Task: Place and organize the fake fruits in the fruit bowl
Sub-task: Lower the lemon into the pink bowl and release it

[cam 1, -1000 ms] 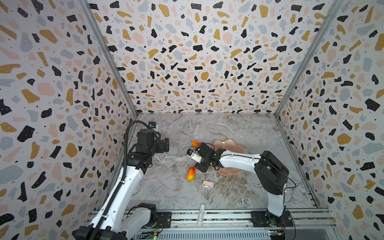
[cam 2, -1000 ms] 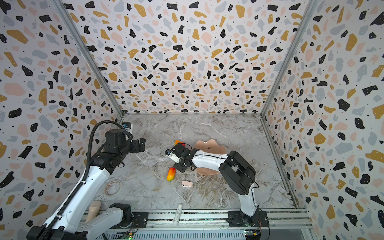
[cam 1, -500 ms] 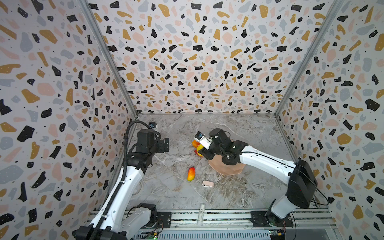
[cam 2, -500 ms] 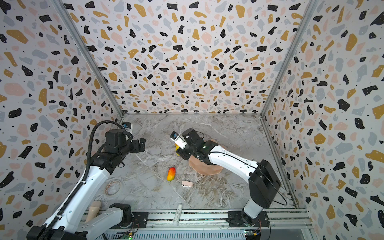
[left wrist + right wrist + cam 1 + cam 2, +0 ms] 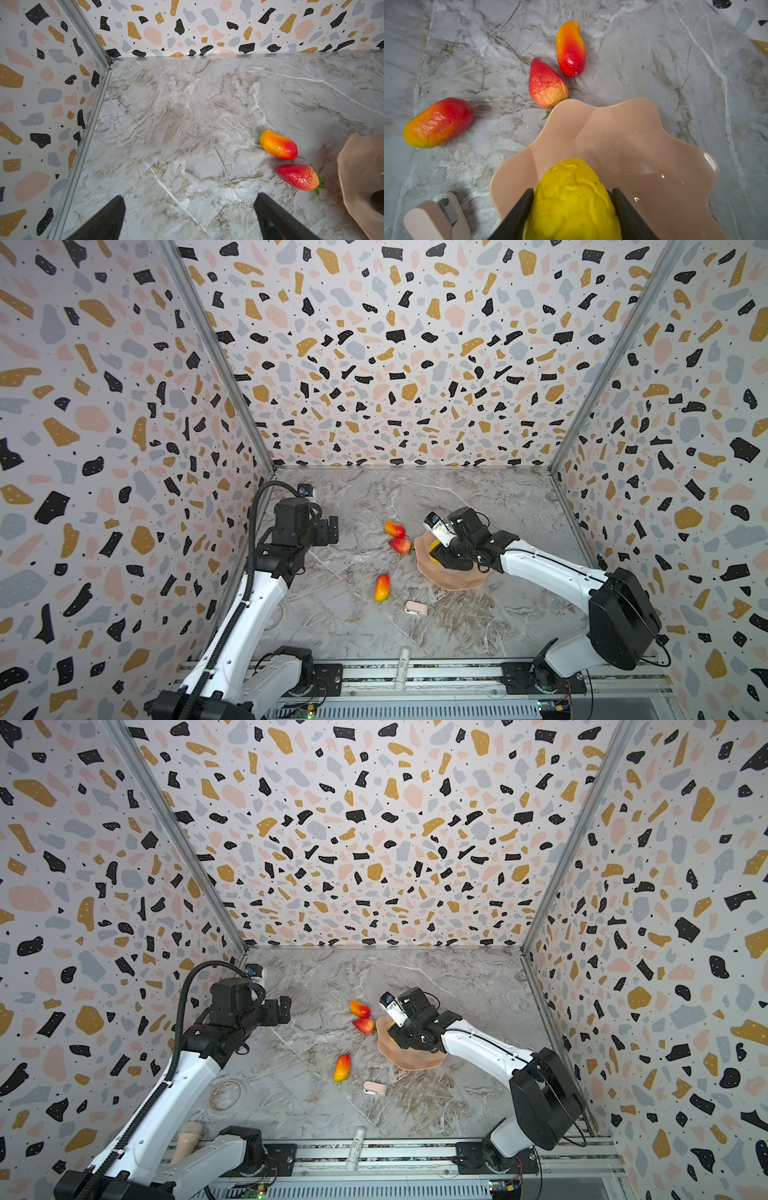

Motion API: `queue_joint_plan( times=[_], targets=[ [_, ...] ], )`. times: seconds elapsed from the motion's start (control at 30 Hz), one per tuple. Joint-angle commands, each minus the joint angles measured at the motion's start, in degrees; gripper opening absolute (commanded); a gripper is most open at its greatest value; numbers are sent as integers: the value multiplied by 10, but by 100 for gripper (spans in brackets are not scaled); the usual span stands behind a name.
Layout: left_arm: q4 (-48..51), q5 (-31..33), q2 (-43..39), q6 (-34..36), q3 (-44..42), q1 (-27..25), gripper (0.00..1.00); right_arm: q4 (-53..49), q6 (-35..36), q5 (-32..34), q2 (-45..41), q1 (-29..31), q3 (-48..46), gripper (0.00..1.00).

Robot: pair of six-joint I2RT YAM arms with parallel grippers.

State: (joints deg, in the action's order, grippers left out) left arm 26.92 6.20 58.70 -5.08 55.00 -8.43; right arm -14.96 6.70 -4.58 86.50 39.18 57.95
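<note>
We stretch our right arm low over the fruit bowl (image 5: 643, 135), with the right gripper (image 5: 572, 190) clamped on the bumpy yellow citrus (image 5: 571, 207) above the bowl's hollow. Our left gripper (image 5: 189, 196) hangs over bare marble (image 5: 187, 114), its fingers spread and holding nothing. The strawberry (image 5: 546, 85) lies at the bowl's rim with a mango (image 5: 571, 49) just beside it. The second mango (image 5: 382, 588) lies apart on open tabletop, near the pink clip (image 5: 416, 608).

The right tool (image 5: 572, 192) is extended forward, clamped on the yellow citrus (image 5: 571, 216); the left tool (image 5: 190, 197) is held raised, jaws apart.
</note>
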Motion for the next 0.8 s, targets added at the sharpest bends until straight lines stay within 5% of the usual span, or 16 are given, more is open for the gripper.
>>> queue_joint_plan(
  times=[0.0,0.43,0.77],
  targets=[
    [-14,-8,0,7,-2,-3,100,11,-12,-15,10,-5,-4,38],
    [-21,-10,3,8,-7,-3,100,41,-15,-20,63,-17,-9,45],
    [-22,-10,5,8,-4,-3,100,15,-6,-24,57,-16,29,82]
  ],
)
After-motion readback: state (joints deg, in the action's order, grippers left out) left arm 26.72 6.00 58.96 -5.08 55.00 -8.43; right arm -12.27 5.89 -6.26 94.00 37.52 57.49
